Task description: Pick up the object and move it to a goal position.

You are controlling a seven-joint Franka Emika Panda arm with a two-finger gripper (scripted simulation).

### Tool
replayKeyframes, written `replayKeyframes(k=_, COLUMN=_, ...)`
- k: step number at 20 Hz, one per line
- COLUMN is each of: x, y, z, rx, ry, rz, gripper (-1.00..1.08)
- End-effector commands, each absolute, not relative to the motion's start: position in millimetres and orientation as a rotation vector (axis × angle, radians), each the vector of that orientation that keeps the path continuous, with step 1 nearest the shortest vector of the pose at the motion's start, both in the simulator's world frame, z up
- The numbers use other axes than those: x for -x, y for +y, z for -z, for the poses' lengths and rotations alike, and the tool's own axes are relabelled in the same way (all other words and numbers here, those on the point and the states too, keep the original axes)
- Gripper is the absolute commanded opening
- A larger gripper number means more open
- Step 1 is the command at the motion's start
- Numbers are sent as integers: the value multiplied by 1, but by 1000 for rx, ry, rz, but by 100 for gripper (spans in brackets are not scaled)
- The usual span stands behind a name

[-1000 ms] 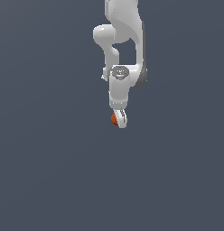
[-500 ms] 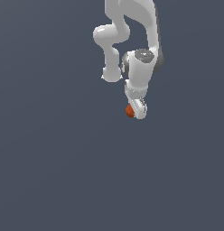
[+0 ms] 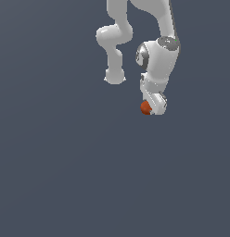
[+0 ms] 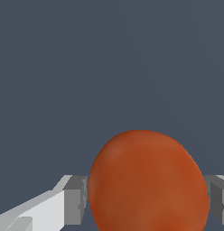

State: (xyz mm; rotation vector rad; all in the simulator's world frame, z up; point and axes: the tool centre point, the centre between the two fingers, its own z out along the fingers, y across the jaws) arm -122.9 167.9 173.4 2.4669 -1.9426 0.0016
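Wrist view, orange-red ball (image 4: pixel 147 182) clamped between grey pads (image 4: pixel 76 200)

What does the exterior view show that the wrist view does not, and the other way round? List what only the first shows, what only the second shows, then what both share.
Only the exterior view: the white arm reaching down from the top of the picture, and how small the ball is at the gripper tip.

Only the wrist view: the grey pads pressed against each side of the ball, seen up close.

Both: the orange-red ball held in the gripper against a plain dark grey background.
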Motion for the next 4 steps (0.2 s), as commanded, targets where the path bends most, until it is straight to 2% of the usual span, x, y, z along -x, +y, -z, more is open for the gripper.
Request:
replayKeyframes(k=1, x=123, y=175, z=-179, rx=-2467, ry=-1945, rz=-2, gripper=-100)
replayKeyframes(k=4, x=123, y=178, z=-181, rx=-2467, ry=-1945, rz=-1, gripper=-100)
